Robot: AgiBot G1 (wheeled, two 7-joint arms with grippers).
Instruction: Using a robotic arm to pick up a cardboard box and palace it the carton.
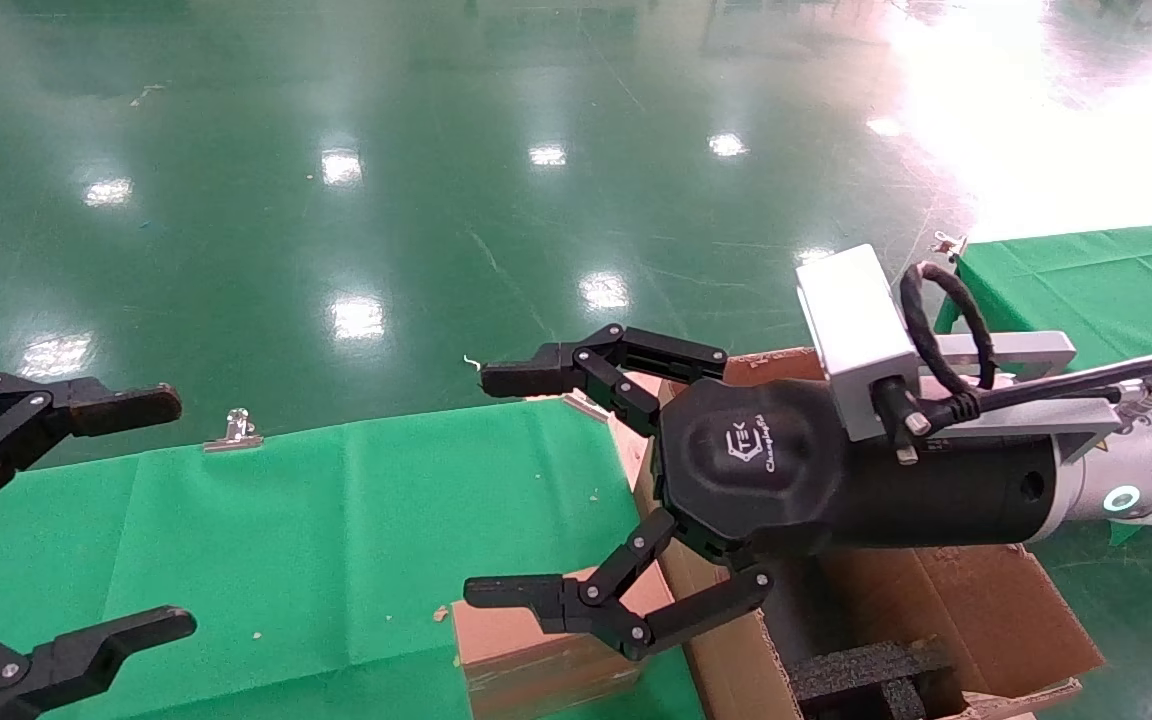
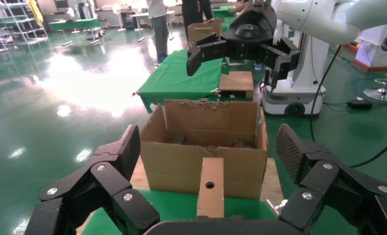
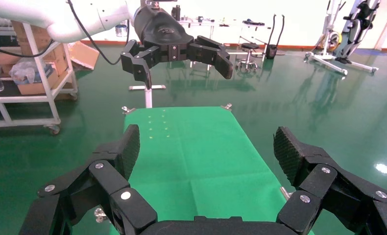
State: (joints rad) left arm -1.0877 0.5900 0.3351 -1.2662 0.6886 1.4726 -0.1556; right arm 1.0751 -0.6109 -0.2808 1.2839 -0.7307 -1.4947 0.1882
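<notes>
The slim brown cardboard box (image 1: 536, 650) lies on the green table (image 1: 336, 520) at its near right edge; its narrow end with a round hole (image 2: 210, 186) faces my left gripper. Behind it stands the big carton (image 2: 201, 147), flaps torn, with black foam (image 1: 866, 675) inside. The robotic arm on the right, white and silver, holds my right gripper (image 1: 481, 485) open above the box and the carton's edge, nothing between its fingers. My left gripper (image 1: 171, 512) hangs open over the table's left end, in line with the box and well short of it (image 2: 208, 149). The right wrist view shows only table between the right gripper's (image 3: 207, 149) fingers.
A metal clip (image 1: 233, 430) holds the cloth at the table's far edge. A second green table (image 1: 1086, 280) stands at the right, beyond the carton. Shiny green floor surrounds both. In the left wrist view a small brown box (image 2: 236, 83) sits on another table far behind.
</notes>
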